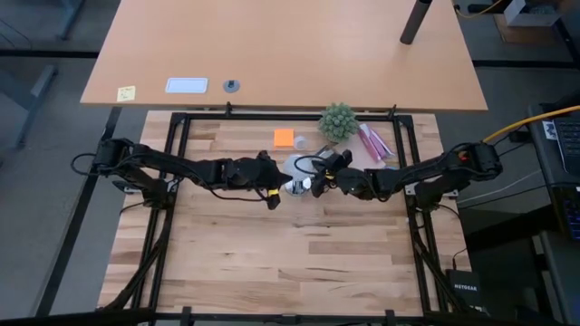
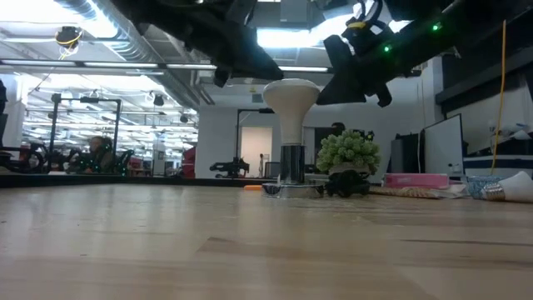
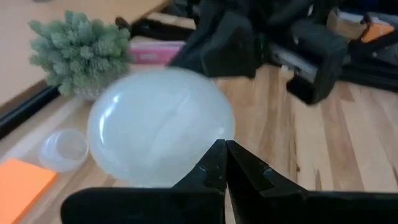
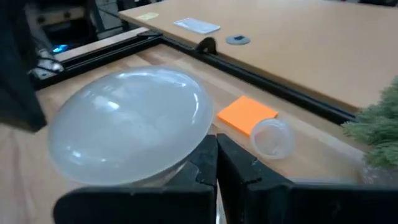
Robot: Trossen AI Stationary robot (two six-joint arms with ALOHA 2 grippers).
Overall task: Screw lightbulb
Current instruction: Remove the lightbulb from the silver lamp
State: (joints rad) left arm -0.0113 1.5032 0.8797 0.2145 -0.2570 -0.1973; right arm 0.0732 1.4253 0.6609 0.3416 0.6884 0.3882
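White lightbulb (image 2: pixel 291 98) stands upright in its base; left claw (image 3: pixel 222 163) and right claw (image 4: pixel 216 158) closed, empty.

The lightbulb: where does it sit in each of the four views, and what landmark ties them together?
High view: the lightbulb sits mid-table between both arms, mostly hidden.
Low view: centre, upright, round head on top.
Left wrist view: fills the centre-left.
Right wrist view: fills the left half.
Shared landmark: the small green plant, right of the bulb in the low view, also in the left wrist view and at the right wrist view's edge.
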